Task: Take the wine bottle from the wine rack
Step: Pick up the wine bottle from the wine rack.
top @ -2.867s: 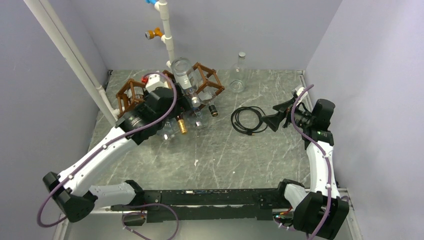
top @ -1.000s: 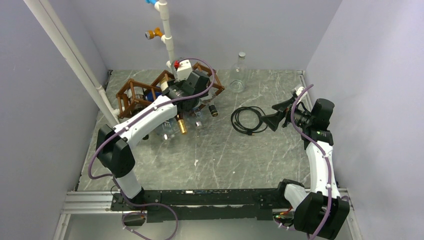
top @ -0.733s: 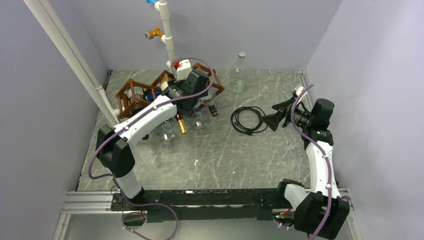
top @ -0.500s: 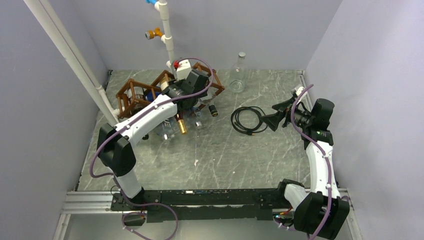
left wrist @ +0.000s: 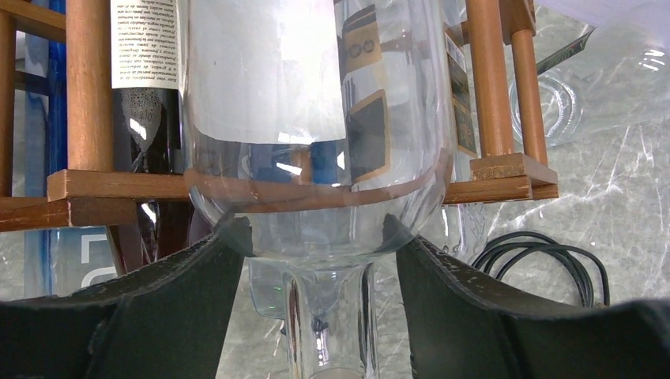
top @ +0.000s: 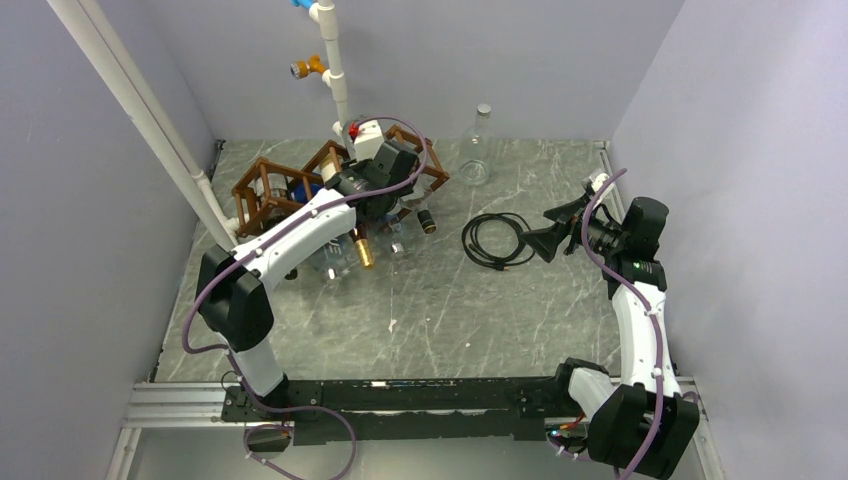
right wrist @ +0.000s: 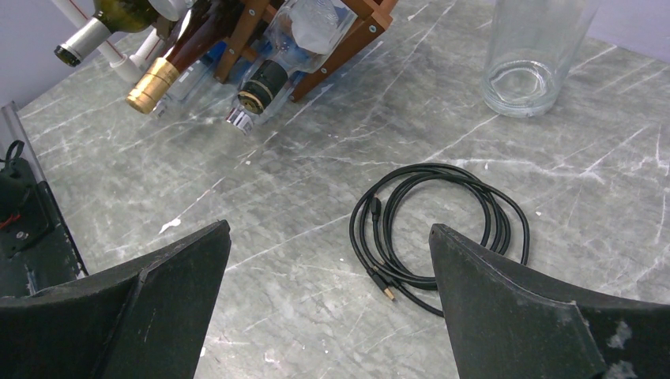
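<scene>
Left pincer straddled shoulder of wine bottle lying on top of wine rack, grip uncertain; best clamp squarely, lift up off the rack; right pincer gaped empty, well away from rack.

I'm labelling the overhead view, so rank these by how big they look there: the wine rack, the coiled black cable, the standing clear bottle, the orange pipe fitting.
1. wine rack, clearly the largest
2. coiled black cable and standing clear bottle: too close to rank
3. orange pipe fitting, the smallest
</scene>
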Tool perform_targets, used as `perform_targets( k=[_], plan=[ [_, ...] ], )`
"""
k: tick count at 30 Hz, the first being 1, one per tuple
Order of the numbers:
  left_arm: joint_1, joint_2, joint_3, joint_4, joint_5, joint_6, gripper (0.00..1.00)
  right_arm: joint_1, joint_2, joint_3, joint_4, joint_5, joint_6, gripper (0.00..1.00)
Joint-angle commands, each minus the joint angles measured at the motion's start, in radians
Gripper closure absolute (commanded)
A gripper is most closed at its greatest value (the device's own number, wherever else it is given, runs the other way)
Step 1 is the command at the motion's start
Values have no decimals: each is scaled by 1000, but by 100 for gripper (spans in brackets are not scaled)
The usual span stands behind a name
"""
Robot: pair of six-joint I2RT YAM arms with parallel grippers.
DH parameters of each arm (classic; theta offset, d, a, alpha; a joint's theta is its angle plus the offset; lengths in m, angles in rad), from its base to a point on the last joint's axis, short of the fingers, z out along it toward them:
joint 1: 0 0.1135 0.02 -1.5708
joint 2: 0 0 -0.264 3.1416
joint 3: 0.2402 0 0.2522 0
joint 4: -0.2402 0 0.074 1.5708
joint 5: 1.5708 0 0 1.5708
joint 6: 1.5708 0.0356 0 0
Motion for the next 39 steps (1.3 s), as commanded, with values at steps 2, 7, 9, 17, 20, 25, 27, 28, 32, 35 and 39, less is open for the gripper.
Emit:
perform_targets(
  k=[2,7,9,17,20,25,27,28,32,35,39],
  plan=[
    [4,-10,4,34,19,-11,29,2,-19,12,37,-4,-19,0],
    [3,-32,-10,49,37,-8,40,3,-19,14,35,-3,-21,0],
    [4,-46,-19,63,43,-5,44,2,-19,13,34,-3,-21,0],
    [4,-96,-73,126,56,14,79,2,-21,14,32,-1,-23,0],
    [5,-123,-96,162,64,24,96,2,-21,15,31,0,-24,0],
    [5,-173,-138,229,74,58,100,2,-23,15,29,-1,-25,0],
    [4,-195,-159,258,73,77,100,4,-22,16,31,0,-27,0],
    [5,-207,-168,272,72,90,100,3,-22,15,30,-1,-27,0],
    [3,-256,-210,327,62,132,100,4,-21,15,30,0,-26,0],
    [2,-292,-243,373,59,163,100,5,-19,15,31,0,-25,0],
    [0,-331,-273,411,61,197,100,5,-18,13,31,-1,-25,0]
  ],
)
